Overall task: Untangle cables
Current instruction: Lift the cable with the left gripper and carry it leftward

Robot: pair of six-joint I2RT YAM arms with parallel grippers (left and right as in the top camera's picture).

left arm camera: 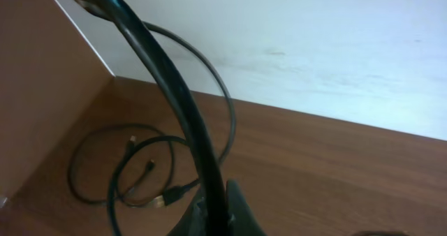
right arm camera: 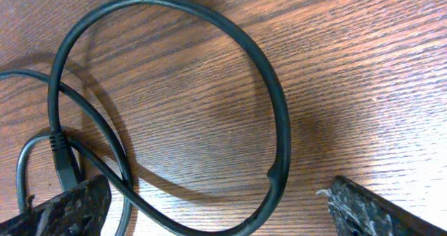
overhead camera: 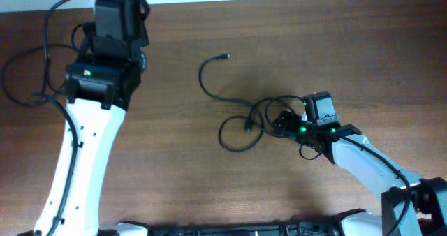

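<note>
At the table's far left, the left gripper [left arm camera: 213, 211] was pinched shut on 1 cable [left arm camera: 178, 103], beside a loose coil [left arm camera: 164, 196]. Rightward, the tangle [overhead camera: 249, 124] lay crossed over itself under the right gripper [right arm camera: 216, 197], jaws wide apart. I judged most of the untangling was left to do.

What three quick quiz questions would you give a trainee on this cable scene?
1. True or false: the right gripper is shut.
2. What lies on the table below the right gripper? A: cable loop; B: cup; C: tape roll.
3. Fill in: the left gripper is shut on a ____.
Key: 1 false, it is open. 2 A. 3 cable.
</note>
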